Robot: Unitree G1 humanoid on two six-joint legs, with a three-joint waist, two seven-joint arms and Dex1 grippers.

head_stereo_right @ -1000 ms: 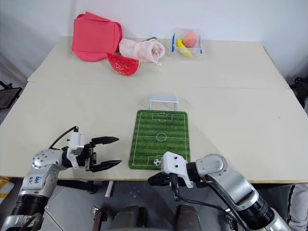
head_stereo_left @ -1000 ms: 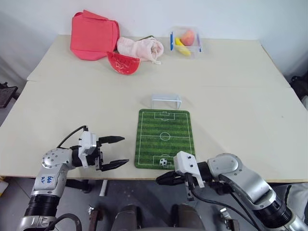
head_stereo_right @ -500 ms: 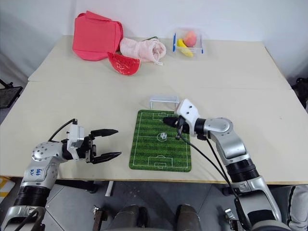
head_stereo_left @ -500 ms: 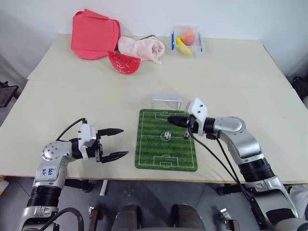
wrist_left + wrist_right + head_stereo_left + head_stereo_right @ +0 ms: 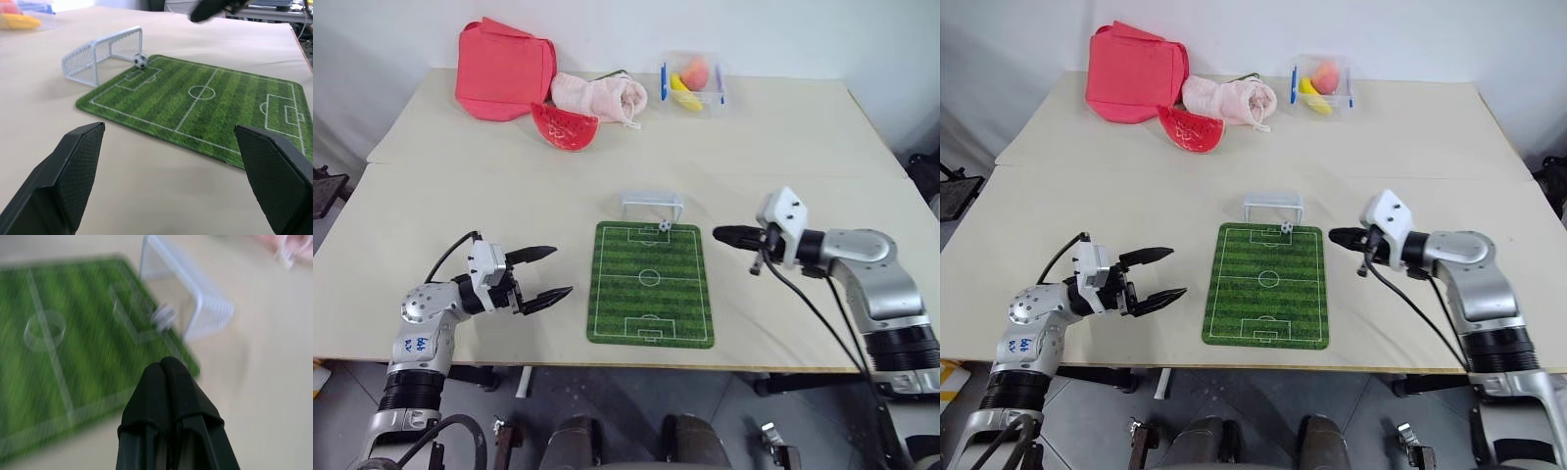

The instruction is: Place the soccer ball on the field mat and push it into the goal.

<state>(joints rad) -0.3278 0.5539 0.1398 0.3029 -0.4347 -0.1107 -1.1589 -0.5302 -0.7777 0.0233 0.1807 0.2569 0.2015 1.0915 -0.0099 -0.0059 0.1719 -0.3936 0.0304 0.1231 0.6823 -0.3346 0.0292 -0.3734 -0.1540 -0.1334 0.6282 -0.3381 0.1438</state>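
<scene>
The soccer ball [image 5: 664, 225] lies at the far edge of the field mat [image 5: 650, 284], right at the mouth of the goal [image 5: 652, 204] and close to one post. From the left wrist, the soccer ball [image 5: 141, 60] rests against the front of the goal [image 5: 102, 53]. My right gripper [image 5: 717, 233] is shut and empty. It hovers just off the mat's right far corner, pointing left toward the ball. My left gripper [image 5: 563, 271] stands open with nothing in it, left of the mat near the table's front edge.
At the back of the table lie a red bag [image 5: 504, 70], a pink cloth pouch [image 5: 600, 96], a red watermelon-slice toy [image 5: 564, 127] and a clear box of fruit [image 5: 693, 80]. Bare tabletop [image 5: 803, 157] surrounds the mat.
The ball has rolled from the mat's near end through the centre circle to the goal mouth. My shut right gripper swept forward over the mat, then right, off it. The left gripper edged slightly forward.
</scene>
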